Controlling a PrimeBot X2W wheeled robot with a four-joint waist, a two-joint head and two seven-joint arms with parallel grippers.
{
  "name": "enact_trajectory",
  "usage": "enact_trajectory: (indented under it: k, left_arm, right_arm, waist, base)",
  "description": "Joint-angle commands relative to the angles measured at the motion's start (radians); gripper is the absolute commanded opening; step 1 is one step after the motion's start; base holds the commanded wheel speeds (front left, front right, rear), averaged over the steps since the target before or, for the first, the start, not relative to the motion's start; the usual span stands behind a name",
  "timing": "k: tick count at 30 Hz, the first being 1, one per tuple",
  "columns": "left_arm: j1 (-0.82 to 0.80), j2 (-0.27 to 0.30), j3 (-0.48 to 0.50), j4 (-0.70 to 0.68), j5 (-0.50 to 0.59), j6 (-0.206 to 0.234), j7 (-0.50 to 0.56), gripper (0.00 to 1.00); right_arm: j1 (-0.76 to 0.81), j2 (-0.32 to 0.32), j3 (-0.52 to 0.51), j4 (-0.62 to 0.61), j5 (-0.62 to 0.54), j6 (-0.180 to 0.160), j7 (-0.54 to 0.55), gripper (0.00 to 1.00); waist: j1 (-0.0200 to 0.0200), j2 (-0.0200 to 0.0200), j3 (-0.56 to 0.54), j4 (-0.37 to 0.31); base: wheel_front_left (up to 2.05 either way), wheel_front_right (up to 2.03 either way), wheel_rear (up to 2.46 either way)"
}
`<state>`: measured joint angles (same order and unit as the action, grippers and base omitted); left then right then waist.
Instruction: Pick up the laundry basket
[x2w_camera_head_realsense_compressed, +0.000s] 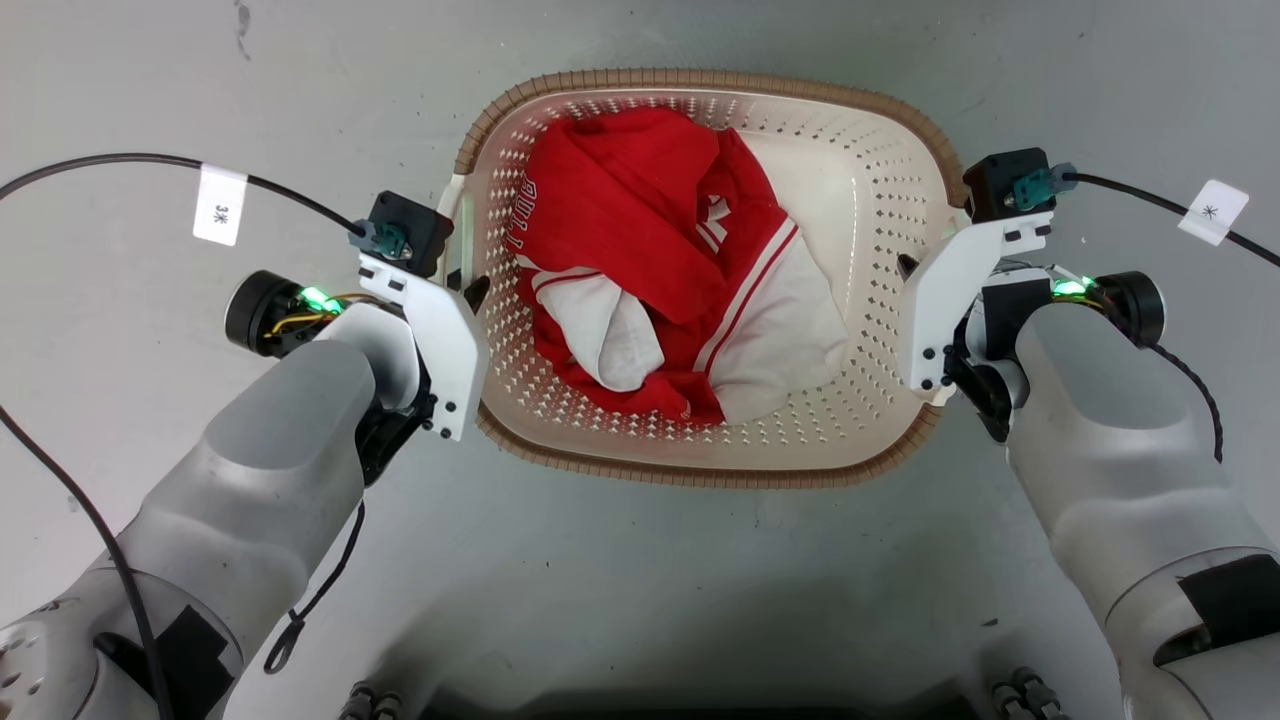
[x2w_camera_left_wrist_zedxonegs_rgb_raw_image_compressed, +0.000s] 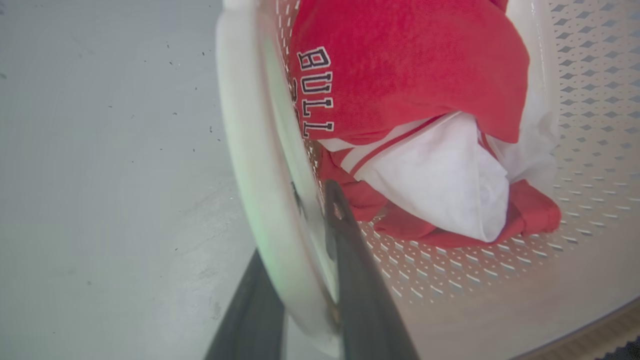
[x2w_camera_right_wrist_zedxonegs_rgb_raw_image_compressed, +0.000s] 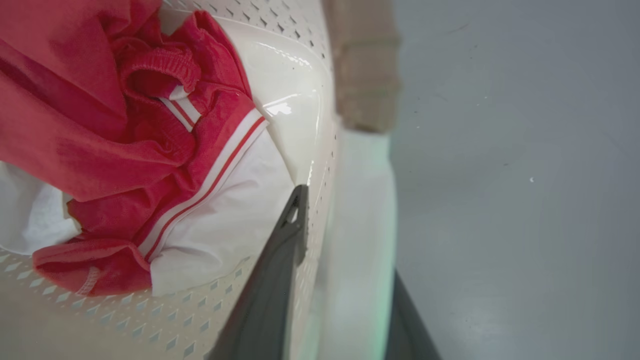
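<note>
In the head view we get bright, even light, with only a soft shadow on the grey floor (x2w_camera_head_realsense_compressed: 640, 600) toward the bottom edge. In our wrist views the dark fingers (x2w_camera_left_wrist_zedxonegs_rgb_raw_image_compressed: 360, 290) and the near white handle (x2w_camera_left_wrist_zedxonegs_rgb_raw_image_compressed: 250, 150) of the laundry basket (x2w_camera_left_wrist_zedxonegs_rgb_raw_image_compressed: 575, 175) are blurred and out of focus, the handle tinged green. A glare streak sits on the glossy basket bottom in the right wrist view.

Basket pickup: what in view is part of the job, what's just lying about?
Job: laundry basket; left gripper astride its left handle; right gripper astride its right handle.
Lying about: red-and-white clothes in the basket; cable tags; grey floor.
</note>
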<state>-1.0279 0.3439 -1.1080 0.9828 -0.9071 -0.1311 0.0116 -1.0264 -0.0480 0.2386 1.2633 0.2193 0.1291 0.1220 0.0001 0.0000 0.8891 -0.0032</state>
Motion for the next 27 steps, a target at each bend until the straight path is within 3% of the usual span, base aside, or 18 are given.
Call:
enact_trajectory:
  k: [1, 11, 27]
  left_arm:
    - [-0.015, 0.013, -0.017, -0.003, -0.008, 0.001, 0.002, 0.00]
    - [0.005, 0.030, -0.114, -0.041, -0.087, 0.001, 0.053, 0.00]
    - [0.095, 0.080, -0.174, -0.147, -0.178, 0.001, 0.369, 0.00]
  right_arm:
    - [-0.009, -0.005, 0.004, 0.007, -0.012, 0.003, -0.005, 0.00]
    - [0.025, -0.005, -0.020, 0.023, -0.075, 0.003, 0.095, 0.00]
    - [0.125, -0.008, 0.051, 0.026, -0.050, 0.003, 0.399, 0.00]
  waist:
    - [-0.0001, 0.0000, -0.008, 0.001]
    - [-0.0001, 0.0000, -0.122, 0.003]
    - [-0.0001, 0.0000, -0.528, 0.005]
  base:
    - [0.00, 0.00, 0.00]
    - [0.00, 0.00, 0.00]
    - [0.00, 0.00, 0.00]
